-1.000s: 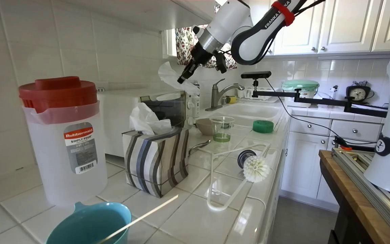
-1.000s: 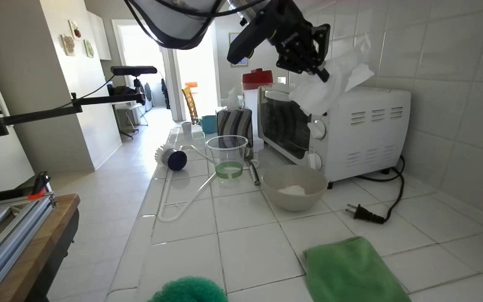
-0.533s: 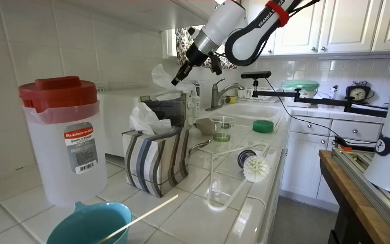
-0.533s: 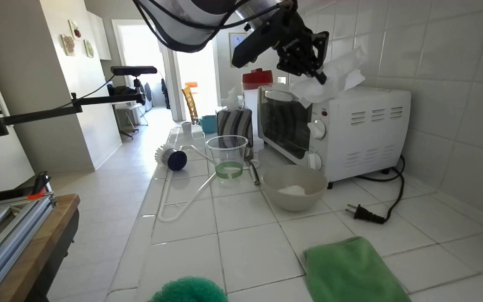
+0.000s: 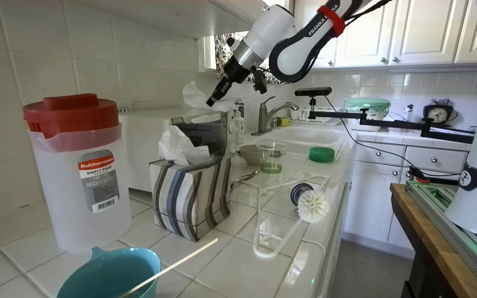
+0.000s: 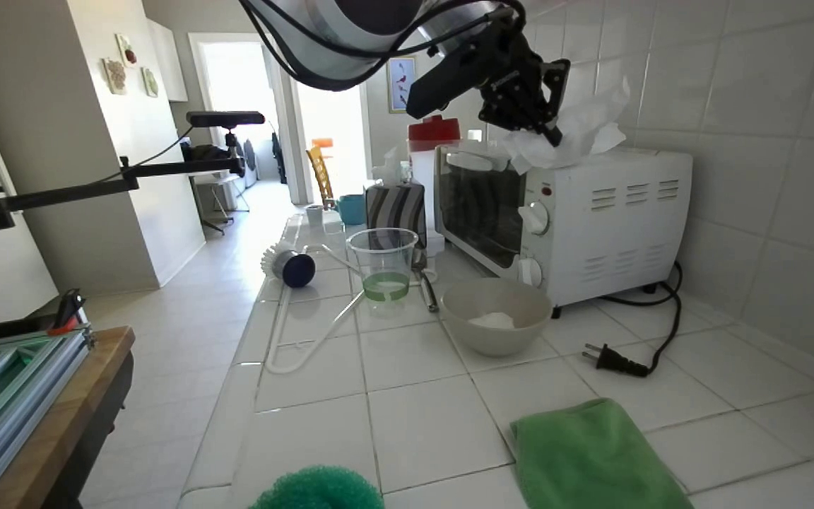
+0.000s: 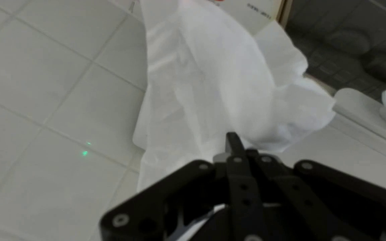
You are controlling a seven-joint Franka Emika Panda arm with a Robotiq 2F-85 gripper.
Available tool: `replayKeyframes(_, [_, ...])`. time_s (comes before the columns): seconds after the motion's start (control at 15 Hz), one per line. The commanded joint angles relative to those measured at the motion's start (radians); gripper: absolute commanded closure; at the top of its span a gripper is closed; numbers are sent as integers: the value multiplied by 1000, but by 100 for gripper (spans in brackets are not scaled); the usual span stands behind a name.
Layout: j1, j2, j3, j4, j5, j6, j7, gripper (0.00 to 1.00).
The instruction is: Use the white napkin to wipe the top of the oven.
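Observation:
The white napkin shows in both exterior views (image 5: 196, 96) (image 6: 586, 127) and fills the middle of the wrist view (image 7: 209, 83). My gripper (image 5: 210, 102) (image 6: 554, 136) (image 7: 239, 145) is shut on it, fingers pointing down. The napkin's lower part rests on or just above the top of the white toaster oven (image 5: 147, 120) (image 6: 619, 219), near its front edge at the knob end. A loose end sticks up toward the tiled wall. The oven top also shows in the wrist view (image 7: 333, 150). The exact contact with the oven top is hidden by the napkin.
A striped tissue box (image 5: 191, 196) and a red-lidded pitcher (image 5: 81, 182) stand by the oven. A beige bowl (image 6: 495, 318) and clear cup (image 6: 383, 265) stand near the knob end. A green cloth (image 6: 591, 452) lies on the counter. A cabinet (image 5: 180, 14) hangs above.
My gripper has come down slightly and shifted along the oven top with the napkin. The napkin, which hung over the oven's front by the upper knob, now sits lower at the top's edge.

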Motion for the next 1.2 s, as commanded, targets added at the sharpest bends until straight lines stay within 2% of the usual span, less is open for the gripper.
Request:
replayKeyframes(0.0, [-50,35,77,50,23,-40,-74,100])
replayKeyframes(0.47, [-66,67,162,106,15,-116,-104,100])
replayKeyframes(1.13, [-44,110,224,161,-9,-210,-167,100])
